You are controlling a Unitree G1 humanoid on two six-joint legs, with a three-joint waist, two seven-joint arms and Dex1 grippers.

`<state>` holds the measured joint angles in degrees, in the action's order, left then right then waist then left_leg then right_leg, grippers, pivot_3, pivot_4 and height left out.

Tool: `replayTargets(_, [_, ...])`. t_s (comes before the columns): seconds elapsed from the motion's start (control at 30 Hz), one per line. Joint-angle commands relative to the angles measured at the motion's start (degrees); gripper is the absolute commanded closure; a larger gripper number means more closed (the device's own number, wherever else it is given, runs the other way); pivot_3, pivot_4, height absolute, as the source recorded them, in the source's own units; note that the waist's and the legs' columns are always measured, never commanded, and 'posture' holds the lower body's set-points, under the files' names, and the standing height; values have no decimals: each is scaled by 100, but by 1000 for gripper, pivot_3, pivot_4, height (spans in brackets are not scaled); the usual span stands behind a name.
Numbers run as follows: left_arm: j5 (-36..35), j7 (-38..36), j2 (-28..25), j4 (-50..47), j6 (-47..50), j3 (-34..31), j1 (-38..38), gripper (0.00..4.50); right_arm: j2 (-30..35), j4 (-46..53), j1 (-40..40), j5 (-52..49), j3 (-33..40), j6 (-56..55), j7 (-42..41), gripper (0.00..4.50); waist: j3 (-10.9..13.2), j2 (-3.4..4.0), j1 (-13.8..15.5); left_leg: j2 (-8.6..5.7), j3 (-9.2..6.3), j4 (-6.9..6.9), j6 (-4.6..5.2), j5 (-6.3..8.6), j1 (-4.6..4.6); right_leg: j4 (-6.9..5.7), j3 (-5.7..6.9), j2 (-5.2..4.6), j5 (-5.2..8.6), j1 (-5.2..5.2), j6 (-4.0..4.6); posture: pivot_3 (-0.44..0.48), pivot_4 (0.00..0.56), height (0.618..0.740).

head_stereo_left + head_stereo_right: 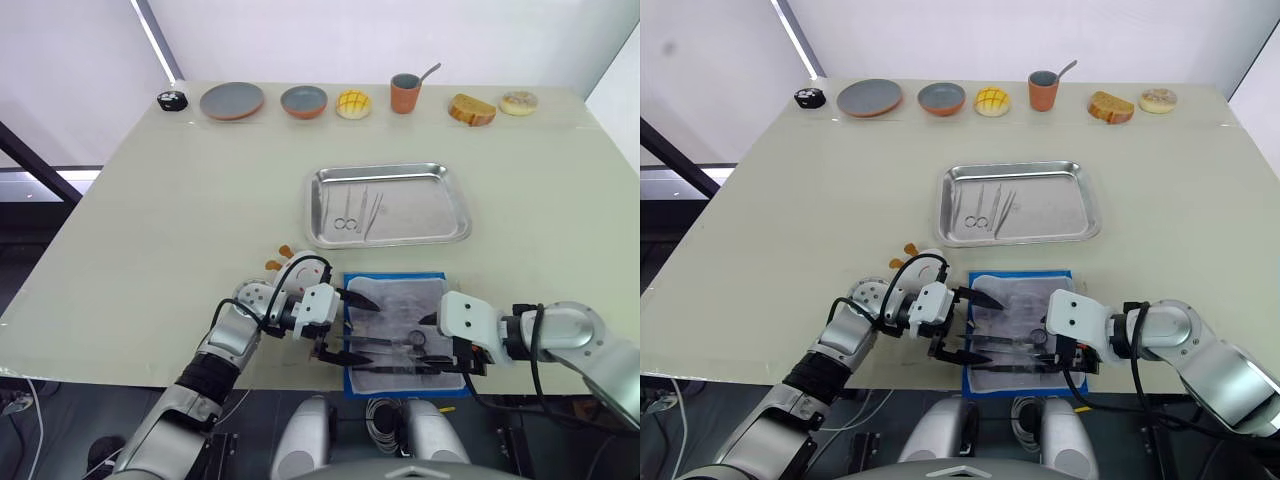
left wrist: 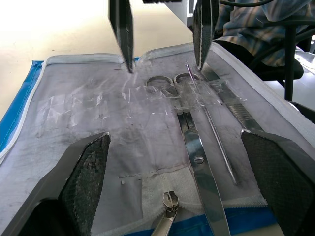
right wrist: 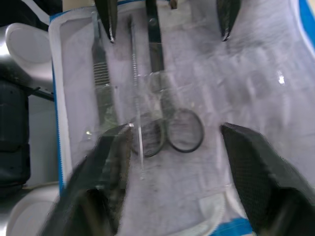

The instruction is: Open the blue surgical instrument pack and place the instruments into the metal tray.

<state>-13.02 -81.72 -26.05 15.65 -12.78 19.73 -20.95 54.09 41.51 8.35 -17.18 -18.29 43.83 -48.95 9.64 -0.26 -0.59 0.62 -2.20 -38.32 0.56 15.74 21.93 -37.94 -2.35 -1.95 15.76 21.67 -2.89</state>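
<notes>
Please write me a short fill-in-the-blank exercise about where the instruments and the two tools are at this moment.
1. The blue surgical instrument pack lies ____ on the table, its grey-white lining facing up.
2. The scissors in the pack lie under clear ____ straps.
3. The left tool and the right tool both hover over the pack with their fingers ____.
4. Some instruments already lie in the metal ____.

Missing words: open; plastic; open; tray
</notes>
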Motion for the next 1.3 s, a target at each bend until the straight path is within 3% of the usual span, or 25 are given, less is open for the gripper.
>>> replayTargets(0.03, [221,20,-65,165,60,129,162,0,-42,192,11,41,-9,55,44,2502,0,0,0,0,0,0,0,0,0,0,0,0,0,0,0,0,150,740])
replayTargets(1.3, [248,70,-55,222,-8,142,170,0,-226,-63,126,287,17,-181,24,2502,-1,1,-4,0,-1,0,0,0,-1,0,0,0,0,0,0,0,150,740])
